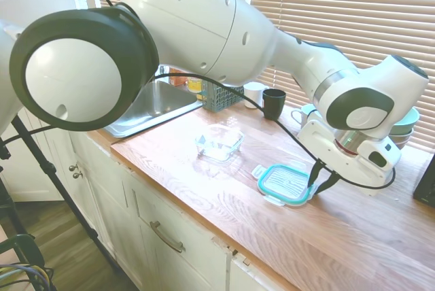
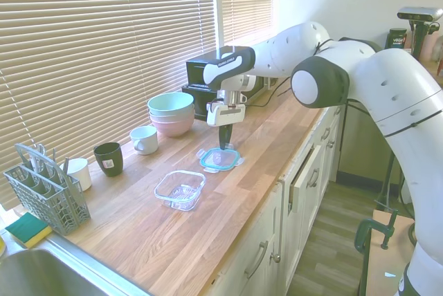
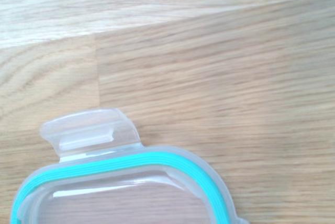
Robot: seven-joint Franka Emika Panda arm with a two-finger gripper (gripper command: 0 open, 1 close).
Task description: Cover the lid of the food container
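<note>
Lid (image 1: 286, 184) lies flat on the wooden counter (image 1: 204, 182), teal rim up, clear snap tabs sticking out at its sides. Wrist view shows one corner of it close up, with one tab and the teal band, on bare wood grain.

Gripper (image 1: 321, 177) is down at the lid's edge on the far side from the container. Jaws are apart, one dark finger on either side of the rim; whether they touch the lid I cannot tell.

Container (image 1: 219, 144) sits on the counter near the lid but apart from it, toward the sink. Clear glass, low walls, nothing visible inside, uncovered.

Other vessels, along the window side:
- Mint bowl (image 2: 170, 104) stacked in a pink bowl (image 2: 172, 125), near the arm's wrist.
- White mug (image 2: 145, 139) beside the bowls.
- Dark cup (image 2: 108, 158) next along, a label on its side.
- White cup (image 2: 77, 172) beyond that, next to the rack.
- Grey cutlery rack (image 2: 45, 196) near the sink, a few utensil handles standing in it.

Sponge (image 2: 28, 229), green and yellow, lies at the sink's edge. Steel sink (image 1: 153, 104) is set in the counter's end. A black appliance (image 2: 208, 85) stands behind the gripper.

Counter is pale plank wood over white cabinets (image 1: 156, 230) with metal handles. Slatted blinds (image 2: 104, 40) cover the windows behind, lit from outside. Floor is grey wood plank.
</note>
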